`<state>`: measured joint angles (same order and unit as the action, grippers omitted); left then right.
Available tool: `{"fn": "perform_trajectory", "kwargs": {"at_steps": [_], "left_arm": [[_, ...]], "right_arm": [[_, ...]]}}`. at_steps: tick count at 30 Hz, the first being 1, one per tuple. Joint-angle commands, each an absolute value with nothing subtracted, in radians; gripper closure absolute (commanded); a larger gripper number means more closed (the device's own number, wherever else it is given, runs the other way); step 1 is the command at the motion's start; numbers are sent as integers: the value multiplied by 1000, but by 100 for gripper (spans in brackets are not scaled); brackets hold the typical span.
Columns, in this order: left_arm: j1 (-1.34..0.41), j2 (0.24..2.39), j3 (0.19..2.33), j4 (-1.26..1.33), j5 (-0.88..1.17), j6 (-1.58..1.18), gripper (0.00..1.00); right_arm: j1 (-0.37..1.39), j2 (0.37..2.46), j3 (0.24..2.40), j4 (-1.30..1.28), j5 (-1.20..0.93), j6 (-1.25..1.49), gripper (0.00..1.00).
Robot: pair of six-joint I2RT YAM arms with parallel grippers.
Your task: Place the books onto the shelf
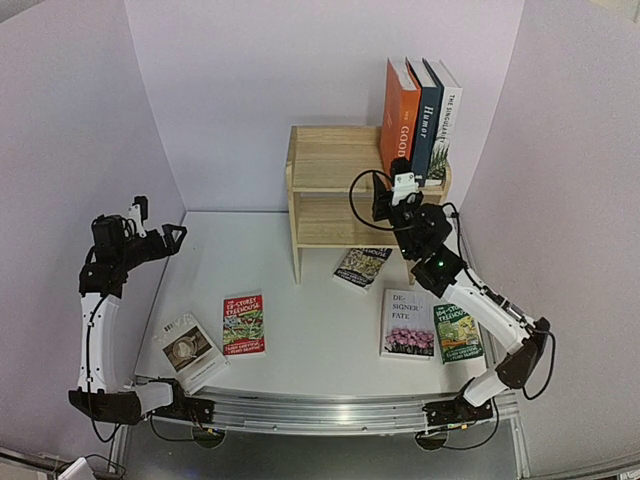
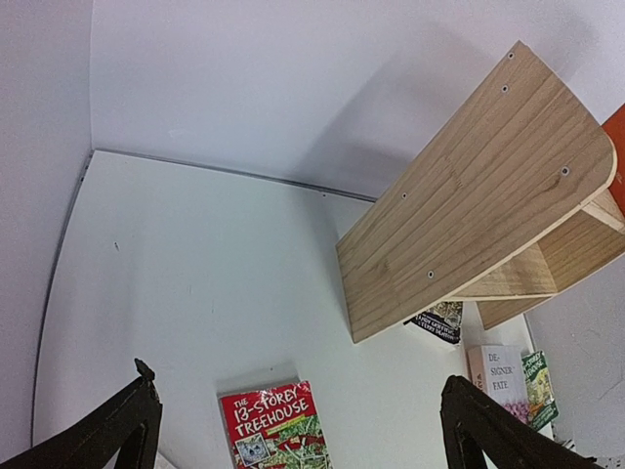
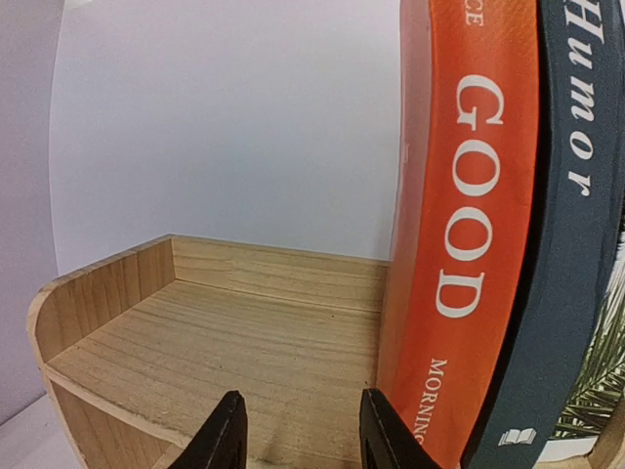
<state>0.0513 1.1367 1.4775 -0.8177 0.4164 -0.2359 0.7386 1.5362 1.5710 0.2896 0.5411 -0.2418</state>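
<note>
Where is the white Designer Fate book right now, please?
In the top view, the white book lies flat on the table right of centre, left of the green Treehouse book, in front of the shelf.

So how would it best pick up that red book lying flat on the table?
The red book lies flat, cover up, so only thin edges offer a pinch, and a white book lies close on its left. So probably its right long edge, from above.
</note>
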Motion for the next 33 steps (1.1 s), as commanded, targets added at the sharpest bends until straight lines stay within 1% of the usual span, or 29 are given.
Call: {"fn": "perform_trajectory", "kwargs": {"at_steps": [1,5,11,13,16,20,24,29,33], "left_arm": [[53,1109,1479,-788,419,-233,0],[53,1109,1476,-781,420,-235,1],[53,1107,1473,-782,416,-233,0],[52,1106,1471,-781,416,-233,0],[53,1106,1469,-779,415,-232,0],[53,1112,1468,-779,421,-228,0],[53,1120,1468,-775,431,-227,0],[52,1120,1468,-770,438,-230,1],[53,1117,1472,-774,435,-226,0]], "right_arm": [[735,1572,1665,313,589,-246,65],[736,1596,1691,325,633,-258,68],[737,1584,1669,340,626,-238,71],[737,1562,1647,341,595,-213,70],[736,1517,1596,341,540,-186,64],[735,1479,1575,341,574,-212,62],[731,1492,1599,340,587,-243,60],[709,1536,1640,341,600,-252,60],[701,1584,1684,343,636,-267,63]]}}
